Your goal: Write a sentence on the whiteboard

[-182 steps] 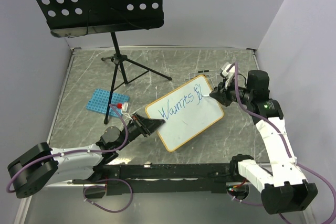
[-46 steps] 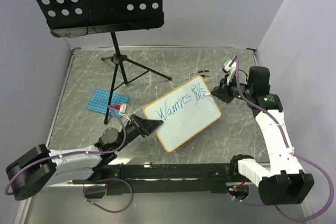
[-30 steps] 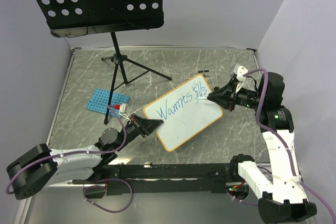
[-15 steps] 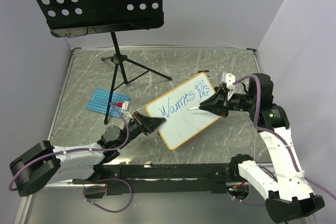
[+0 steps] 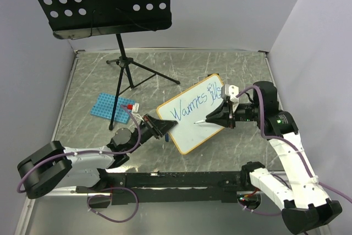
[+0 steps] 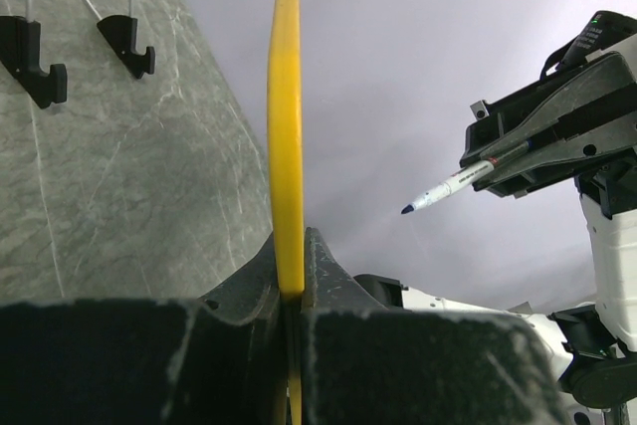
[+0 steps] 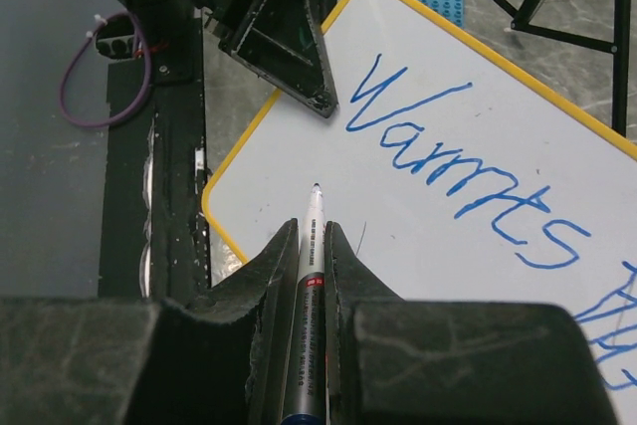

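The whiteboard (image 5: 190,131), white with an orange frame, is held tilted above the table's middle. My left gripper (image 5: 165,126) is shut on its left edge, and the left wrist view shows the yellow frame (image 6: 287,126) pinched between the jaws. The sentence (image 5: 191,105) reads "Warmts fills" in blue along the board's upper part. My right gripper (image 5: 218,116) is shut on a white marker (image 7: 315,208). The marker's tip hovers just off the blank lower-left area of the board (image 7: 448,276), below "Warmts" (image 7: 468,161). The marker (image 6: 453,184) also shows tip-first in the left wrist view.
A black perforated music stand (image 5: 102,1) on a tripod (image 5: 129,69) occupies the back left. A blue perforated rack (image 5: 110,105) lies left of the board. Grey walls close in the marbled table (image 5: 181,61) at the back and right.
The right gripper has carried the marker from the end of "fills" down and left to the blank area under "Warmts". The board has shifted slightly right in the left gripper.
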{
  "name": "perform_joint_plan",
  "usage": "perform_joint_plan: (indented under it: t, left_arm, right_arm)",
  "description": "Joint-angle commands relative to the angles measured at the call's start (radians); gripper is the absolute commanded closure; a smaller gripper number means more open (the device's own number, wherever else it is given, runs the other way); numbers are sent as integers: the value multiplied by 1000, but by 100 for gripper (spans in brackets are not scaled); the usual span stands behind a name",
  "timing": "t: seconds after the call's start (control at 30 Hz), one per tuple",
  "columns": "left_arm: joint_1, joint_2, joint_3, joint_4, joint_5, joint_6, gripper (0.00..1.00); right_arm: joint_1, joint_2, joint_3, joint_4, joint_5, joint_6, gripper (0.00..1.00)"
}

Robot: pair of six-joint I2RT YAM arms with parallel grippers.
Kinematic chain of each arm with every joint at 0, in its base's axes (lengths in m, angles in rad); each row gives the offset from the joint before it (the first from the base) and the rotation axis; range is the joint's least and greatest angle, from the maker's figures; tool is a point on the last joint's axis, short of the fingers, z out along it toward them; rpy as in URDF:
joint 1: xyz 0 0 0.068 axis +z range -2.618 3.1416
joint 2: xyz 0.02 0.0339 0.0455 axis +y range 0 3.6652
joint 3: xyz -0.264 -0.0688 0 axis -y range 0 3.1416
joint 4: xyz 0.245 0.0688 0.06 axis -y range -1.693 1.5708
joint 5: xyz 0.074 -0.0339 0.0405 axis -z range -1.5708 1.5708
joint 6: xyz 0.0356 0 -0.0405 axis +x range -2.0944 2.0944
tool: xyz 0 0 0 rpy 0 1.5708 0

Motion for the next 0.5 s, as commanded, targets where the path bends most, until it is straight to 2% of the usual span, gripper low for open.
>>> perform_joint_plan:
  t: [0.0, 0.47]
  left_arm:
    - [1, 2, 63, 206, 6, -38, 99]
    - [-1, -14, 49, 187, -7, -24, 99]
  right_arm:
    - [16, -15, -12, 19, -27, -44, 100]
    - [18, -18, -26, 43, -15, -28, 100]
